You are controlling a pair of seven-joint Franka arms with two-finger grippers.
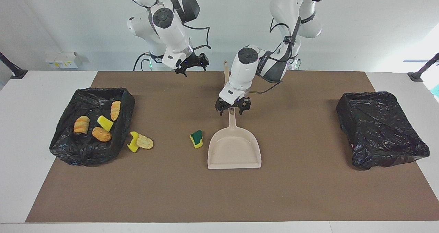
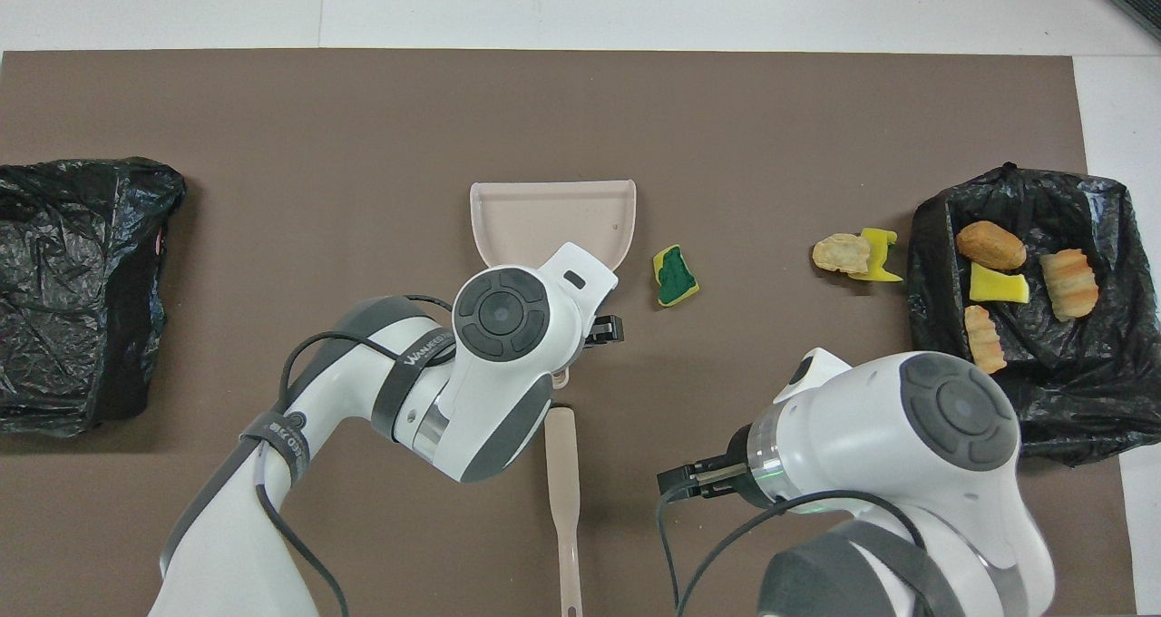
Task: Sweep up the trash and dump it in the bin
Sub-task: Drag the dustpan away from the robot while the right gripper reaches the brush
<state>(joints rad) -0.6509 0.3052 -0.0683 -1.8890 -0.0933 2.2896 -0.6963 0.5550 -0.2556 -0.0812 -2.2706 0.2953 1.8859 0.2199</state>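
A green-and-yellow sponge [image 1: 196, 138] [image 2: 676, 275] lies on the brown mat beside the beige dustpan [image 1: 234, 152] [image 2: 553, 218]. A yellow bit [image 1: 133, 142] [image 2: 880, 247] and a bread slice [image 1: 145, 143] [image 2: 840, 253] lie just outside the black-lined bin [image 1: 85, 154] [image 2: 1079, 417], which holds several more trash pieces [image 1: 101, 134] [image 2: 993, 244]. My left gripper [image 1: 232, 108] is open, with its fingers on either side of the dustpan's handle [image 1: 233, 123]. My right gripper [image 1: 192, 63] [image 2: 678, 481] is open and empty, raised over the mat's edge at the robots' end.
The beige brush [image 1: 226, 77] [image 2: 562, 490] lies flat on the mat between the dustpan's handle and the robots. A second black-lined bin [image 1: 380, 130] [image 2: 73, 281] stands at the left arm's end of the table.
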